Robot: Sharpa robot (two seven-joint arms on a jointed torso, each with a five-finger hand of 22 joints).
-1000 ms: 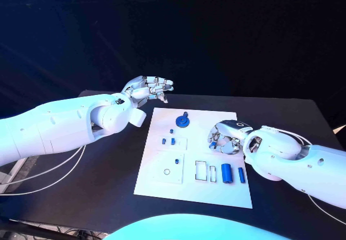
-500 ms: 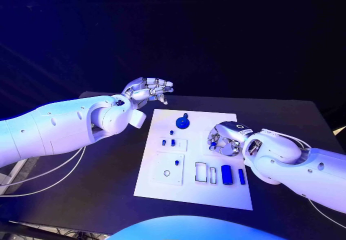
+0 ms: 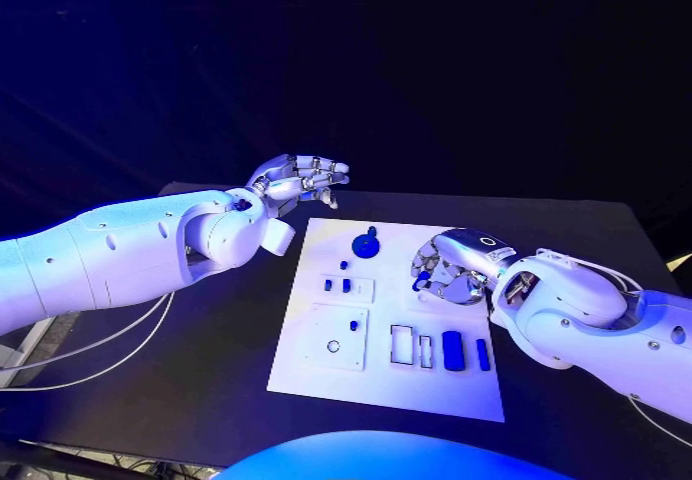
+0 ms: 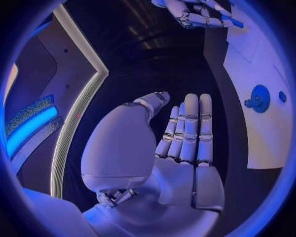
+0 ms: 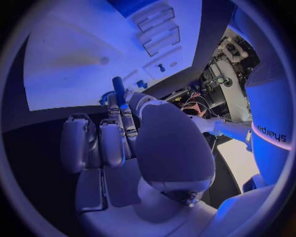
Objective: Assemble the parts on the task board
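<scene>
The white task board (image 3: 387,382) lies in the middle of the black table. My right hand (image 3: 450,268) hovers over the board's right half and pinches a small blue peg (image 5: 118,88) between thumb and fingers; a bit of the blue peg (image 3: 421,284) peeks out under the fingers. My left hand (image 3: 300,180) is held up beyond the board's far left corner, fingers stretched out, holding nothing. The left hand (image 4: 184,138) and the right hand (image 4: 196,14) both appear in the left wrist view.
On the board sit a round blue knob (image 3: 365,243), four small blue pegs (image 3: 336,285), a blue cylinder (image 3: 453,349) and a slimmer blue piece (image 3: 483,354) beside open slots. Black table surrounds the board; cables hang at the left.
My right hand has lifted a little and shifted toward the board's far side with the blue peg. The left hand has hardly moved.
</scene>
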